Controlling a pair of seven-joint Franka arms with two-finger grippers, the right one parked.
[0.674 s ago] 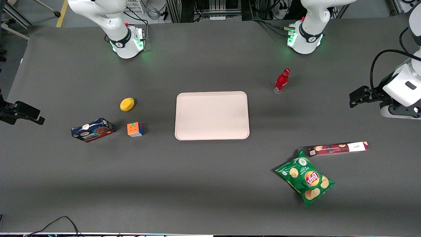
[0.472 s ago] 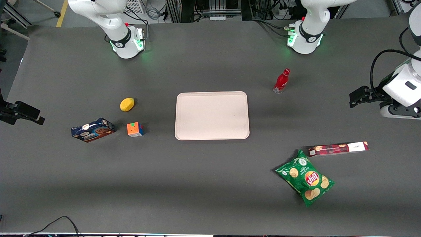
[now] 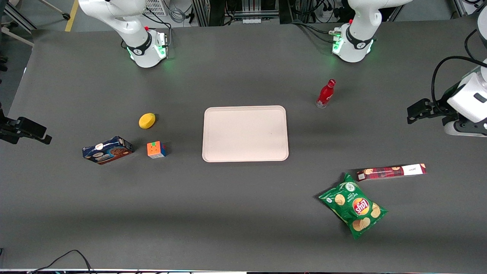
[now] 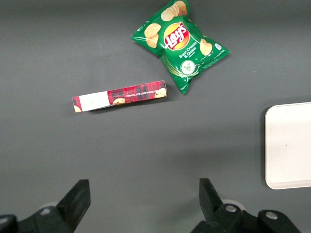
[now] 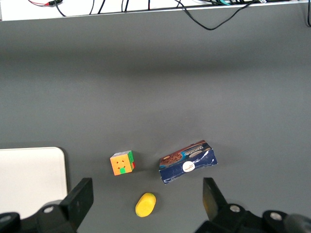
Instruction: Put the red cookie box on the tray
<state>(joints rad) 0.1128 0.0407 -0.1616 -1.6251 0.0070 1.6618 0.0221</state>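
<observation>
Gripper [image 4: 141,204] spread wide, empty, hangs above counter [image 3: 243,213] w/ red cookie box [image 4: 120,95] lying flat well below it, next to chips bag [image 4: 181,40]. Tray [image 4: 289,145] off to one side, bare.

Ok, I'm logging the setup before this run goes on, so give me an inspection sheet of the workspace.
Surface: dark grey table, no spills seen.
Red cookie box: flat on the table, off the tray, beside the chips bag.
Tray: mid-table, nothing on it.
Clutter: green chips bag, red bottle upright; toward the parked arm's end, blue cookie box, puzzle cube, yellow object.
Gripper: open, holding nothing, above the table, apart from the red cookie box.
Cables: black cable at the table edge nearest the camera.
Surroundings: racks and wiring past the arm bases.
</observation>
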